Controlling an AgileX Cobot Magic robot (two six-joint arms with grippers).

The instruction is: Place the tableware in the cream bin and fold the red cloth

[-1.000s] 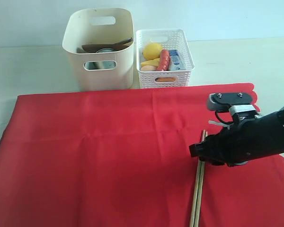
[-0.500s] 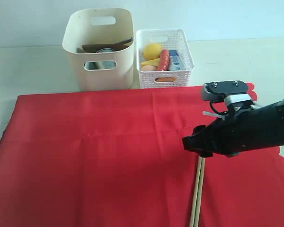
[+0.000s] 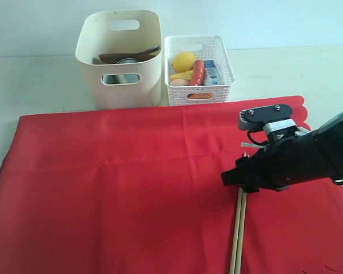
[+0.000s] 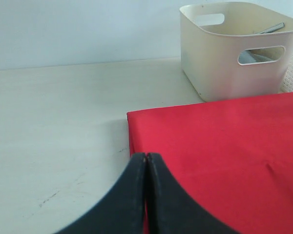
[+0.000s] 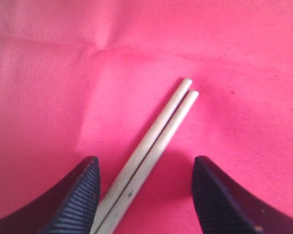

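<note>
Exterior view high, wide, wrist views low, close, all sharing red cloth [image 3: 114,188]

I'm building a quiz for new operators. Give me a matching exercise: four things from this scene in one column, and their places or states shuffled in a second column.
1. chopsticks
2. cream bin
3. white basket
4. left gripper

A. has a dark wooden spoon inside
B. shut, at the edge of the red cloth
C. lying on the red cloth, between the open jaws of the right gripper
D. has a lemon and a sausage inside

Pairs: 1-C, 2-A, 3-D, 4-B
</note>
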